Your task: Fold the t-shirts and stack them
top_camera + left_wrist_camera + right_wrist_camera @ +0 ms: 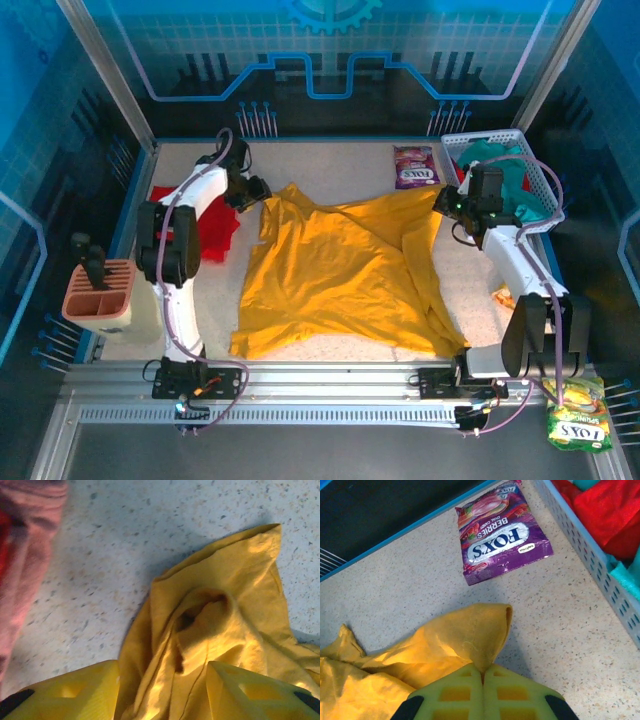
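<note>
Your right tool [482, 672] has its fingers pressed together, pinching a folded corner of the mustard-yellow t-shirt [330, 270]. That corner is toward the far right of the surface [340, 160], near the purple packet [502, 532] and beside the basket [590, 555].

Your left tool [164, 672] is at the shirt's far left corner. Its fingers [75, 690] stand apart with bunched yellow cloth filling the gap between them, and you cannot tell whether they actually press it.

The rest of the shirt lies spread and wrinkled across the middle of the surface, reaching almost to the near edge. A red t-shirt [215, 232] lies by the left edge, next to your left arm. Teal t-shirts [500, 165] are heaped in the basket at the far right corner.
</note>
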